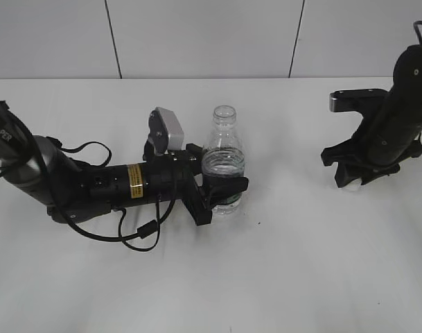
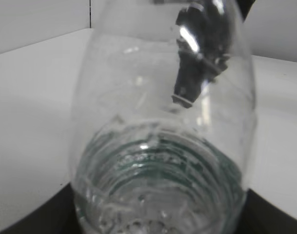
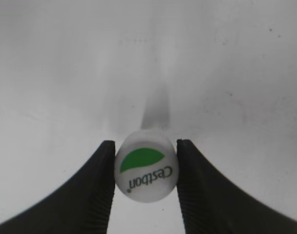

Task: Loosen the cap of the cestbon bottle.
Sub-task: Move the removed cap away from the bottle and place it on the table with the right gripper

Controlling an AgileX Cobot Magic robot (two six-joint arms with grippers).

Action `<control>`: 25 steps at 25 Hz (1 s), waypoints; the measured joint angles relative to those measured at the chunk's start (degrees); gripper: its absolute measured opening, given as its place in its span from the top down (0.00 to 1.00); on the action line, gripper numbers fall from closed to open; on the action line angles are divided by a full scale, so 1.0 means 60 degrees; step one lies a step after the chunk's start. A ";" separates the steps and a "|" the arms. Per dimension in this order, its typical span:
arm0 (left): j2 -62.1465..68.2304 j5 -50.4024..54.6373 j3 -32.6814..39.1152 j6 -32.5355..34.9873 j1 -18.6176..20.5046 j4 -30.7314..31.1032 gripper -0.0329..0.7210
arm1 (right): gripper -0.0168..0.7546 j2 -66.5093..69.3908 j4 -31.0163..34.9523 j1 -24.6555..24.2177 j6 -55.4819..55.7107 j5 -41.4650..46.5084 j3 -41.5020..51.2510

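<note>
Cap (image 3: 146,165): already off the neck, sitting pinched between the right gripper (image 3: 146,187) jaws, low over the table (image 1: 301,263) at the right
Cestbon bottle (image 1: 224,149): standing upright left of centre, mouth open
Left gripper (image 1: 221,189): clamping the bottle's lower body
Key relation: cap lying well right of the bottle

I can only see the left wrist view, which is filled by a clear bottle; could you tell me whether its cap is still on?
Observer: No. In the exterior view the cestbon bottle stands upright with its neck open.
Operator: Thank you. Where is the cap, please?
Observer: The cap sits between the jaws of the right gripper, with its green mark facing the wrist camera.
Operator: And where is that gripper?
Observer: On the right of the table, well apart from the bottle, pointing down and low over the surface.
</note>
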 joint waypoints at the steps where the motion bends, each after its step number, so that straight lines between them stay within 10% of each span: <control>1: 0.0000 0.0000 0.0000 0.0000 0.0000 0.0010 0.42 | 0.60 0.0035 -0.0030 0.0000 0.0000 0.0000 0.0007; 25: 0.0000 0.0000 0.0000 0.0000 0.0000 -0.0010 0.42 | 0.55 0.0287 -0.0670 0.0000 0.0000 -0.0106 0.0018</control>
